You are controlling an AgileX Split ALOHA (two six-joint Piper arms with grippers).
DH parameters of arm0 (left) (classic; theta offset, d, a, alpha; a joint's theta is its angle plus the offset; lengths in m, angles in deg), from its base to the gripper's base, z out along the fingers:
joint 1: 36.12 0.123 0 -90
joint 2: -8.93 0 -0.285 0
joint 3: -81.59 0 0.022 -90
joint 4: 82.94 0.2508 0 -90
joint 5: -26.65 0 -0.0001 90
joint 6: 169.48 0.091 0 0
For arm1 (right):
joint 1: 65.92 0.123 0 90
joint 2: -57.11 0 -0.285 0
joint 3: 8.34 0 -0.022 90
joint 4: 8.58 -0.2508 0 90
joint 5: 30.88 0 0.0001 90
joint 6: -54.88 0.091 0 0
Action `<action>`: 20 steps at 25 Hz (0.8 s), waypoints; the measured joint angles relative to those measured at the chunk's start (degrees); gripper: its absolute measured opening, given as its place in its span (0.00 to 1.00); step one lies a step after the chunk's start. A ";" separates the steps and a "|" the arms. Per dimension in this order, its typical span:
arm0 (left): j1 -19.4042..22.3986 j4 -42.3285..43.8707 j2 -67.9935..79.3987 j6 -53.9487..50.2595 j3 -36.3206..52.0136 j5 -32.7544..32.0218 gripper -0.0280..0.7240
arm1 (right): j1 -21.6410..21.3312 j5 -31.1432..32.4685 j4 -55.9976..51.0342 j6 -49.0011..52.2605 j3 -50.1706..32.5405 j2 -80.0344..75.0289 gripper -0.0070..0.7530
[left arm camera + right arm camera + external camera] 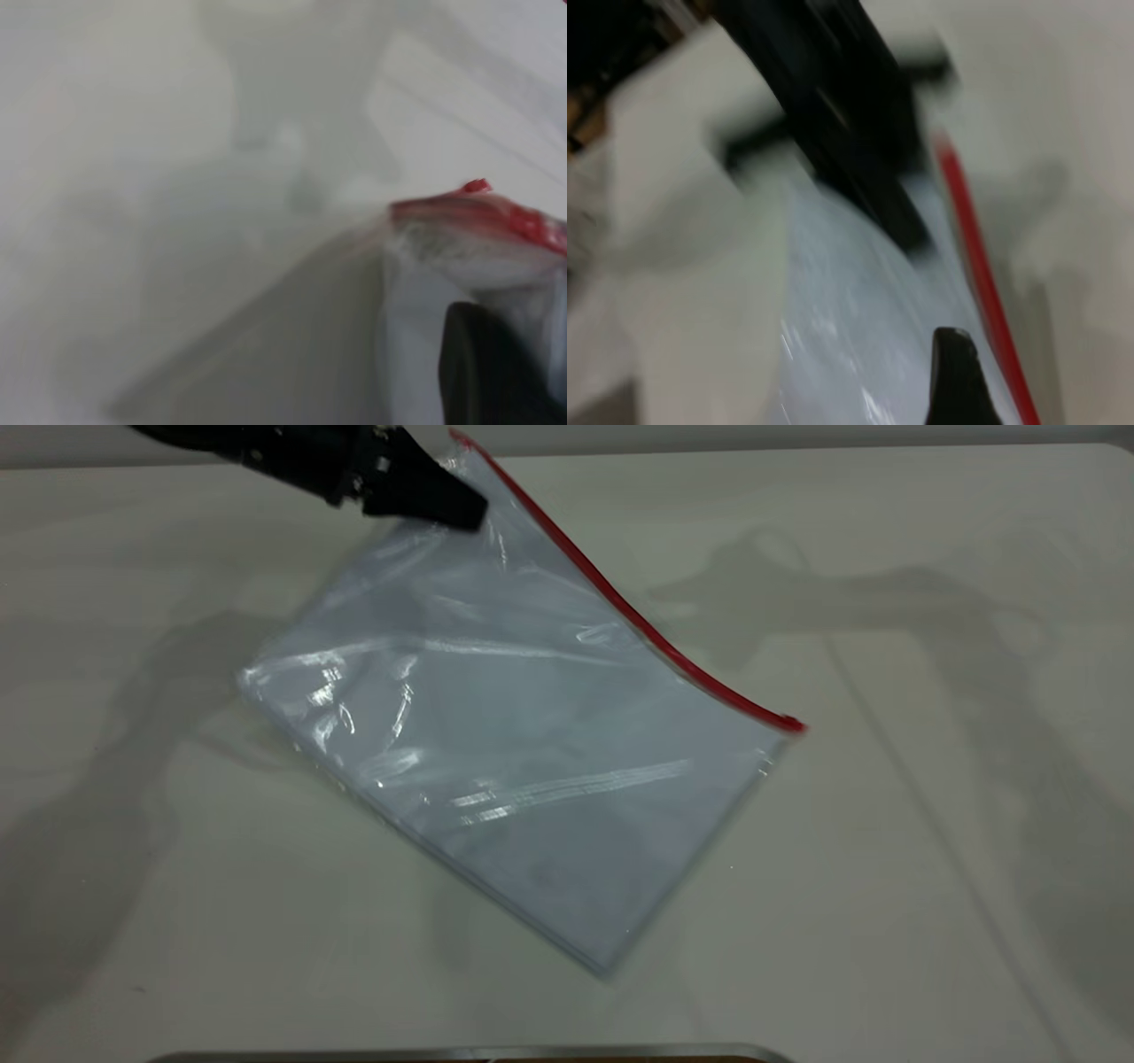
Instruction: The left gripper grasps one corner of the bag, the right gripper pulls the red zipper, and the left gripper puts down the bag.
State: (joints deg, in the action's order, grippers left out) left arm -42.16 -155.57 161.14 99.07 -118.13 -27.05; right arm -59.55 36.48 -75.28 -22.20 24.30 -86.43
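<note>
The bag [523, 726] is a clear pouch with a bluish-white sheet inside. Its far corner is raised off the table and its near part rests on the table. The red zipper [638, 624] runs along its right long edge. My left gripper [465, 512] is shut on the raised far corner, just beside the zipper's end. In the left wrist view, one black finger [487, 372] pinches the plastic below the red strip [483, 212]. My right gripper [961, 390] is outside the exterior view. It hovers over the bag [850, 319] close beside the zipper [983, 274], facing the left arm [842, 133].
The pale table [930, 824] surrounds the bag on all sides. A thin metal edge [461, 1052] lies along the table's near side.
</note>
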 joint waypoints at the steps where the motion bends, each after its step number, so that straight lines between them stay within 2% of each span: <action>1: 0.01 0.80 -0.01 -4.47 0.00 -0.20 0.25 | 0.00 0.40 0.51 3.63 0.00 2.17 0.69; 5: 2.08 1.96 -2.35 -20.17 0.00 -3.54 0.47 | 0.00 1.46 8.32 18.78 0.00 9.56 0.62; 9: 7.34 2.26 -7.84 -26.15 0.00 -10.54 0.63 | 0.00 2.32 22.66 36.95 -0.07 15.59 0.57; 12: 11.50 3.07 -14.30 -29.48 0.00 -12.50 0.66 | 0.00 2.45 32.74 48.55 -1.50 20.92 0.54; 15: 14.12 8.11 -22.28 -35.57 0.00 -12.98 0.66 | 0.00 2.50 39.79 53.88 -6.76 28.37 0.53; 17: 14.96 13.03 -28.21 -38.75 0.00 -13.19 0.66 | 0.00 2.59 42.67 55.10 -12.65 34.96 0.53; 20: 15.07 24.98 -37.87 -45.40 0.00 -13.19 0.66 | 0.00 2.89 46.92 56.15 -22.63 45.11 0.53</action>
State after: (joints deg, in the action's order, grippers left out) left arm -27.09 -130.60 123.27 53.68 -118.13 -40.24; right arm -59.55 39.38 -28.36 33.96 1.67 -41.31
